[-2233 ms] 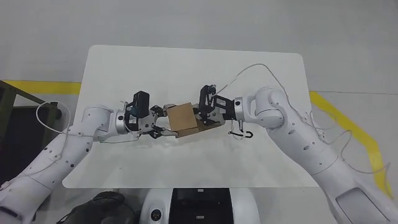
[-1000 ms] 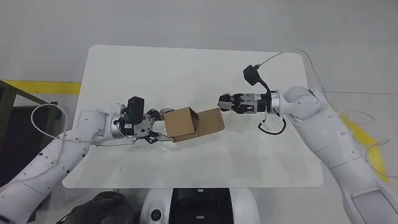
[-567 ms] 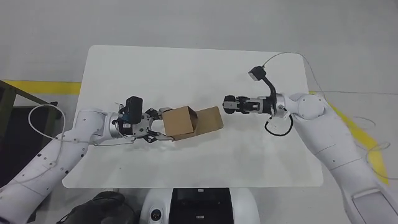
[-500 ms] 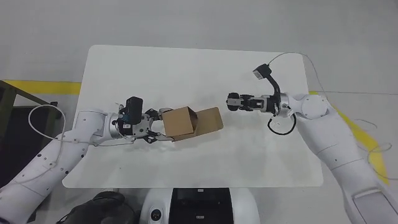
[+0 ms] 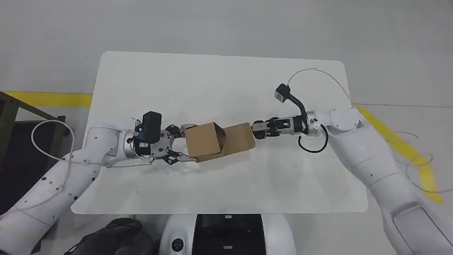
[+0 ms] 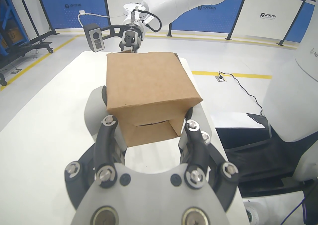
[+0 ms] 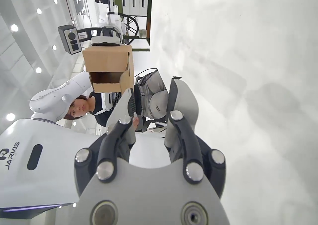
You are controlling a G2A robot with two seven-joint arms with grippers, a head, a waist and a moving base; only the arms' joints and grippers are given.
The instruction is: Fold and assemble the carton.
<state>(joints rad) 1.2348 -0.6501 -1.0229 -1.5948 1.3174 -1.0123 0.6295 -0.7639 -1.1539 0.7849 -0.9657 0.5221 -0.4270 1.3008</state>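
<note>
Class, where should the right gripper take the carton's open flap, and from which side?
Grip the flap at its free edge, from the open end, opposite the left gripper: it juts out thin beyond the carton, facing the open right gripper.

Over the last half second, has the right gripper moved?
Yes. In the top view the right gripper has come inward across the table toward the carton, and is now beside its open flap.

Lettering in the room
Dark logo lettering stands on the blue barrier panels [image 6: 74, 16]; dark logo lettering stands on a white panel [image 6: 269, 25] beside them.
</note>
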